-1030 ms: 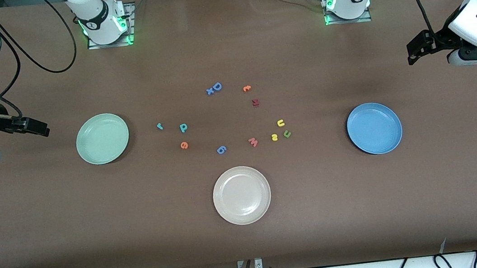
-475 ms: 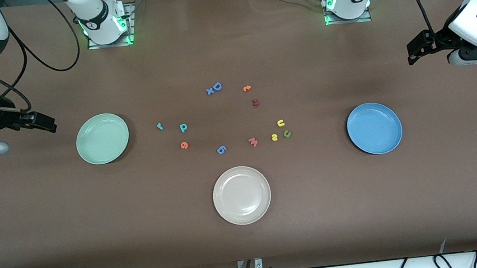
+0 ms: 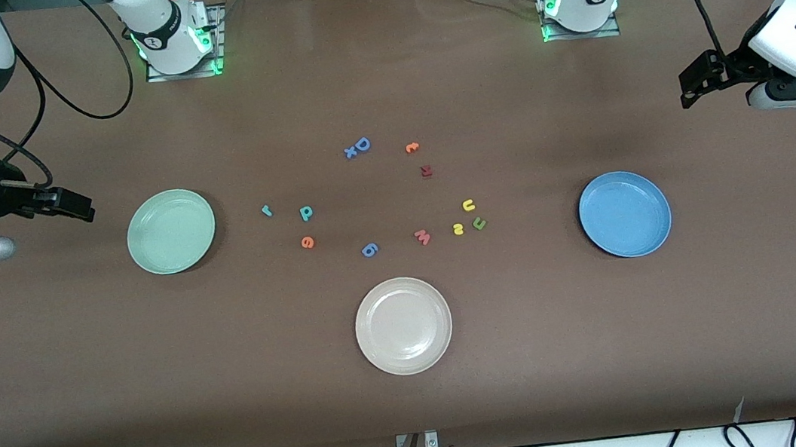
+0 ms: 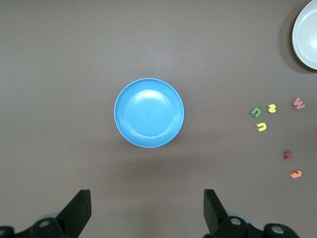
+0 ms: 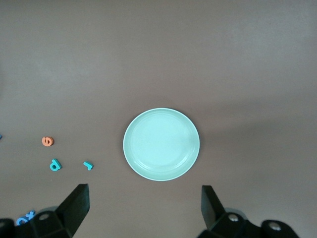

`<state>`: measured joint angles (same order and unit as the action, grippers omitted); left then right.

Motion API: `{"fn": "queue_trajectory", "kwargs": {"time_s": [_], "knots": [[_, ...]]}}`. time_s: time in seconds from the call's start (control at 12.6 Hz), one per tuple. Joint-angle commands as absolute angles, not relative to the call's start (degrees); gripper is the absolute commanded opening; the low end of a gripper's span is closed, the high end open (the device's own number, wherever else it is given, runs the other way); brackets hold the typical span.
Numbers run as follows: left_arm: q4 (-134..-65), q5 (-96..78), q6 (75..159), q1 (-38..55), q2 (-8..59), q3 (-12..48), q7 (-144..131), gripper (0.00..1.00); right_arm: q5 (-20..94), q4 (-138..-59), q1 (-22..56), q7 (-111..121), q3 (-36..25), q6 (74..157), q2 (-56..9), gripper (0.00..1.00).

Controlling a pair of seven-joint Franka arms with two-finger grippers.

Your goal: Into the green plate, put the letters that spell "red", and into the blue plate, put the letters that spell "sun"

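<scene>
The green plate (image 3: 171,231) (image 5: 161,144) lies toward the right arm's end and is empty. Beside it on the table lie the teal "r" (image 3: 266,210), teal "d" (image 3: 305,212) and orange "e" (image 3: 307,242). The blue plate (image 3: 625,214) (image 4: 149,113) lies toward the left arm's end, also empty. The yellow "u" (image 3: 468,205), yellow "s" (image 3: 458,229) and olive "n" (image 3: 478,223) sit mid-table. My right gripper (image 3: 73,206) (image 5: 144,210) hovers open beside the green plate. My left gripper (image 3: 700,84) (image 4: 147,213) hangs open beside the blue plate. Both hold nothing.
A cream-white plate (image 3: 403,325) lies nearer the front camera, mid-table. Other letters lie among the task's: pink "m" (image 3: 422,236), blue "6" (image 3: 369,249), big blue "D" (image 3: 361,144), a small orange letter (image 3: 412,147) and a dark red letter (image 3: 426,171).
My right gripper has shifted a little toward the green plate, and is still moving slowly. The left arm and all letters have stayed put.
</scene>
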<state>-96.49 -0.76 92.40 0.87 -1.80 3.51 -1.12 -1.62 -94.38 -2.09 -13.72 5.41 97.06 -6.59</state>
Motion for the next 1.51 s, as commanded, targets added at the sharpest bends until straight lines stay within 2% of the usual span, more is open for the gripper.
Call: {"fn": "queue_trajectory", "kwargs": {"time_s": [0.0, 1.43], "knots": [[-96.0, -1.5, 91.5, 1.1, -2.2, 3.2, -1.2, 1.00, -1.8, -94.8, -2.3, -14.4, 4.7, 97.5, -6.5, 1.00], [-96.0, -1.4, 91.4, 1.2, -1.1, 3.2, -1.1, 1.00, -2.0, -95.5, -2.4, -13.4, 2.7, 97.6, -6.2, 1.00]]}}
